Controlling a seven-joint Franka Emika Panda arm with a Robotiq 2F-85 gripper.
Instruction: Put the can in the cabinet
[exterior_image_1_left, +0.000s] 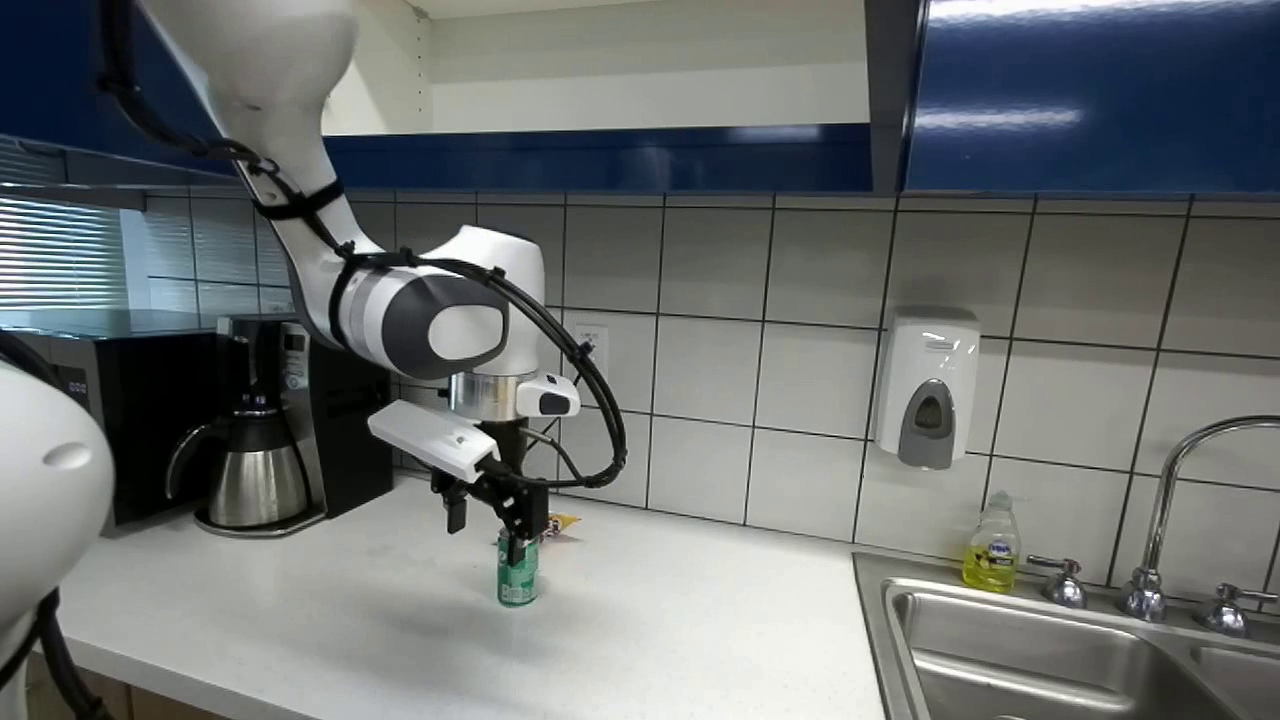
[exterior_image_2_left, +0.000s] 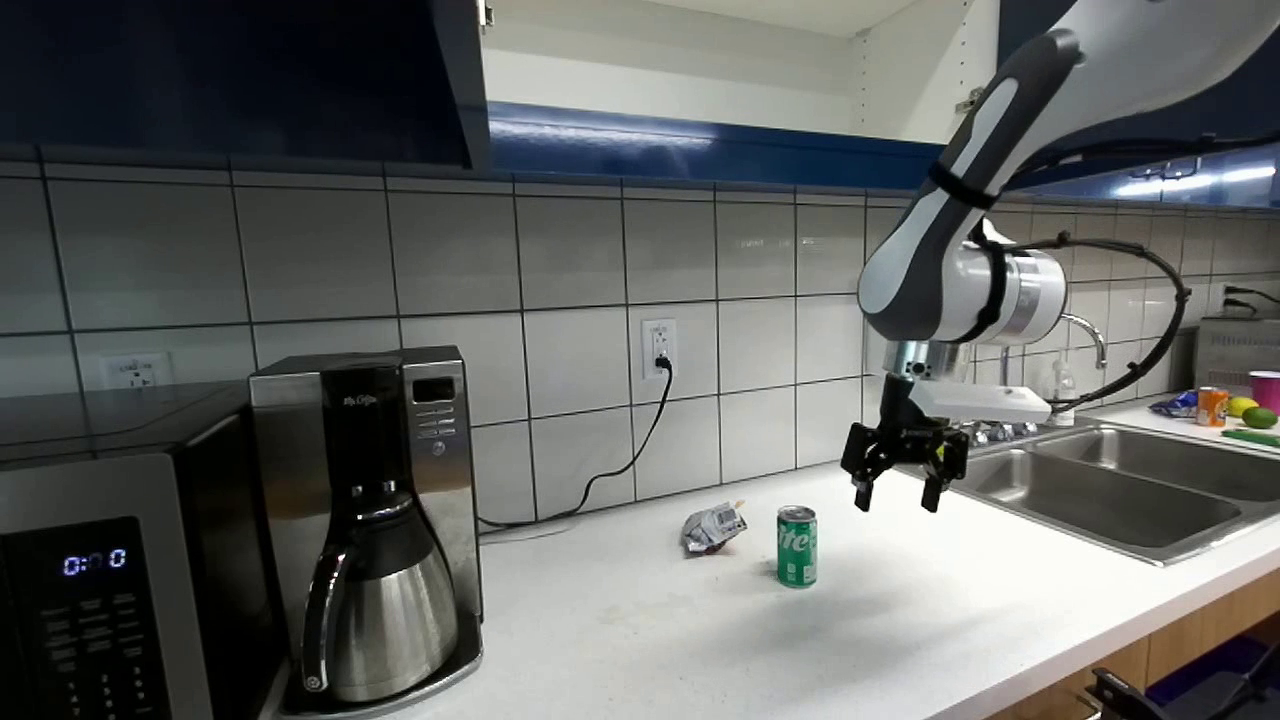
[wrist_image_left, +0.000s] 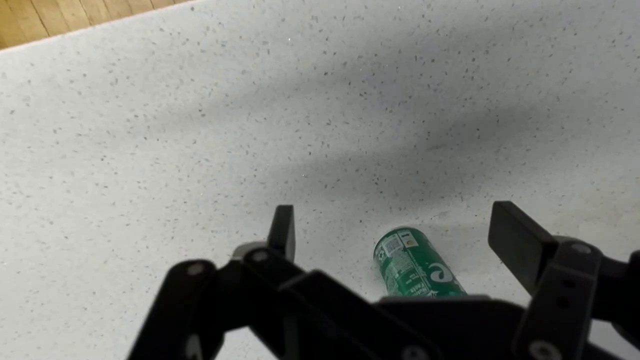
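Where the can (exterior_image_2_left: 797, 547) stands: speckled surface (wrist_image_left: 200, 125) — open room toward its front edge (wrist_image_left: 100, 26)
Jaws: spread apart
Cabinet (exterior_image_1_left: 600, 158): glossy blue, open

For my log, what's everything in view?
Cabinet: 1, dark blue, overhead
Counter: 1, white, below cabinet
Can: 1, green, on counter
Wrapper: 1, silvery, near can
Coffee maker: 1, black and steel, on counter
Carafe: 1, steel, in coffee maker
Microwave: 1, mostly black, on counter
Outlets: at least 2, white, wall
Dispenser: 1, white and grey, wall
Sink: 1, steel, in counter
Bottle: 1, yellow, by sink
Faucet: 1, chrome, at sink
Farther can: 1, orange, past sink
Fruits: 2, yellow and green, past sink
Cup: 1, magenta, past sink
Packet: 1, blue, past sink
Blinds: 1, white, past microwave
Arm: 1, mostly white, above counter
Gripper: 1, black, open, above counter
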